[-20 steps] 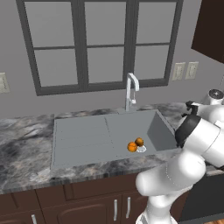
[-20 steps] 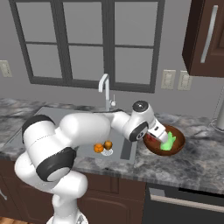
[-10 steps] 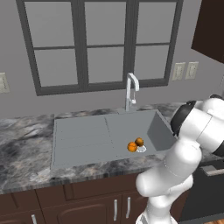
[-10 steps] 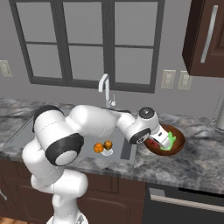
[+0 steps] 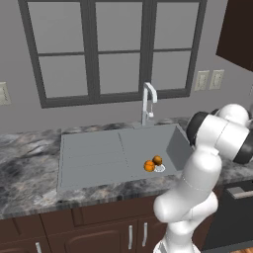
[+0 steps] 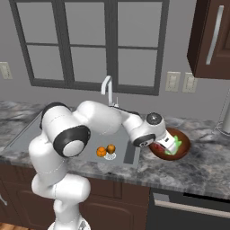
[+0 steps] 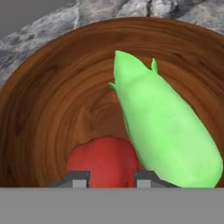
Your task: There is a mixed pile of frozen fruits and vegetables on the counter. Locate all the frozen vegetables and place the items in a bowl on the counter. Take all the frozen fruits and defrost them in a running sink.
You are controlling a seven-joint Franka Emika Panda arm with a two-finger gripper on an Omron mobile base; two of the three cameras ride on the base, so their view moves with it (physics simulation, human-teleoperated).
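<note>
My gripper (image 7: 111,179) is down inside the reddish-brown wooden bowl (image 7: 52,109), shut on a red ball (image 7: 103,155) that sits between its fingertips (image 7: 76,179). The bright green pointed vegetable (image 7: 166,127) lies in the bowl right beside the ball, touching it. From the right base view the gripper (image 6: 168,144) reaches into the bowl (image 6: 182,150) on the grey marbled counter (image 6: 202,170), with the green piece (image 6: 176,146) showing next to it. Two orange fruits (image 6: 106,150) lie by the drain in the sink (image 6: 31,134); the left base view shows them (image 5: 153,163) too.
A pale gooseneck tap (image 5: 147,101) stands behind the sink (image 5: 94,153), whose ribbed drainboard is on the left. My own arm arches over the basin's right end toward the bowl. Dark cabinets run below the counter (image 5: 29,168), and a dark appliance front (image 6: 193,211) sits under the bowl.
The arm's upper links have swung round and the elbow has shifted, while the hand has stayed at the bowl and moved slightly further right into it. The orange fruits have not moved.
</note>
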